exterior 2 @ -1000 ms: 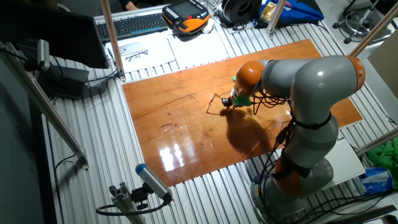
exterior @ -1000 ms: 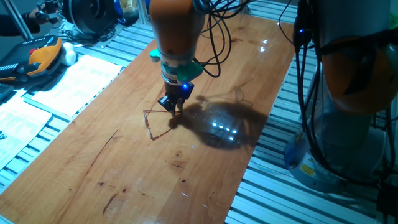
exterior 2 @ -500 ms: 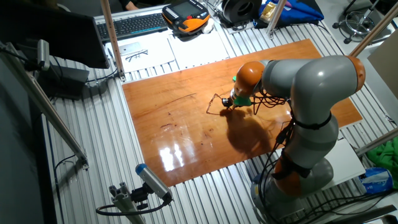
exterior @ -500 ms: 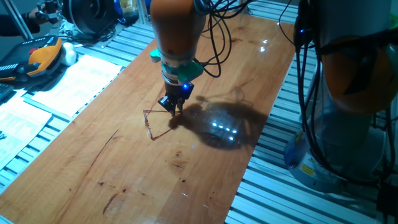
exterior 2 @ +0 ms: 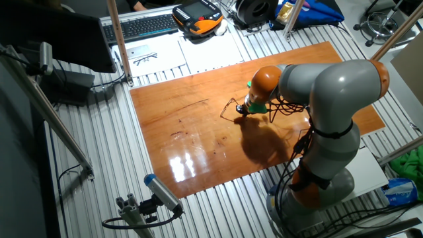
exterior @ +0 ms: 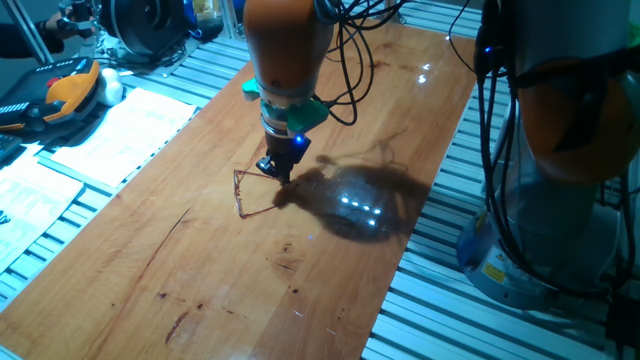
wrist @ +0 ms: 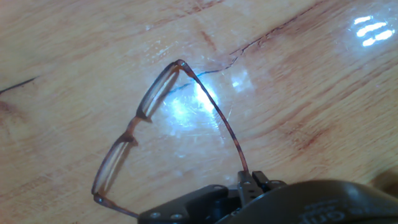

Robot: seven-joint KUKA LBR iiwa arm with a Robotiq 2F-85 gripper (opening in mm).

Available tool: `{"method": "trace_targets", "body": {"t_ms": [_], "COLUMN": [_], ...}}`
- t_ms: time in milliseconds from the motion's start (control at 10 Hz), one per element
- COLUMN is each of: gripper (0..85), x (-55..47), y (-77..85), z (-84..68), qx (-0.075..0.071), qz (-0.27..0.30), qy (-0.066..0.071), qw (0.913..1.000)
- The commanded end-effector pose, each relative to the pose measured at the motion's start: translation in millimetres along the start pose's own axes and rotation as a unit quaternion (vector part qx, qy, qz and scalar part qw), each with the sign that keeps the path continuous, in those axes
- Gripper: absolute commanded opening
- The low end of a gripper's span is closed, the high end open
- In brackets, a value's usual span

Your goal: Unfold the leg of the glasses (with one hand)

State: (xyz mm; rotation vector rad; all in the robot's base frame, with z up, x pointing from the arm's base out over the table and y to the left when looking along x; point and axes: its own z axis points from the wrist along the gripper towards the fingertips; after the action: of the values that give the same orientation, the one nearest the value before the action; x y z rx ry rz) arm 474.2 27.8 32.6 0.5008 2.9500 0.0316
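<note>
Hand (exterior: 275, 170) pinched one leg of the glasses (exterior: 245, 193) on the bench (exterior: 330, 270).
Since the earlier frame, the glasses frame had shifted slightly toward twelve o'clock.

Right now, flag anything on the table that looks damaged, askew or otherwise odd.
Nothing looks broken. The glasses lie on the wooden table with one leg swung out from the frame, its tip pinched in the claw. Dark scratches mark the wood nearby; nothing is spilled.
</note>
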Motion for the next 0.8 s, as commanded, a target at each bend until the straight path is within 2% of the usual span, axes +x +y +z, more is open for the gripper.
{"method": "trace_targets", "body": {"t_ms": [0, 300, 700], "gripper": [0.0, 0.0, 0.0], "x": [0.0, -0.5, -4.7], "y": [0.1, 0.3, 3.6], "z": [-0.1, -2.2, -23.1], "qx": [0.000, -0.001, 0.006], "qz": [0.001, 0.008, 0.021], "qy": [0.000, 0.001, 0.010], "qw": [1.0000, 1.0000, 0.9997]}}
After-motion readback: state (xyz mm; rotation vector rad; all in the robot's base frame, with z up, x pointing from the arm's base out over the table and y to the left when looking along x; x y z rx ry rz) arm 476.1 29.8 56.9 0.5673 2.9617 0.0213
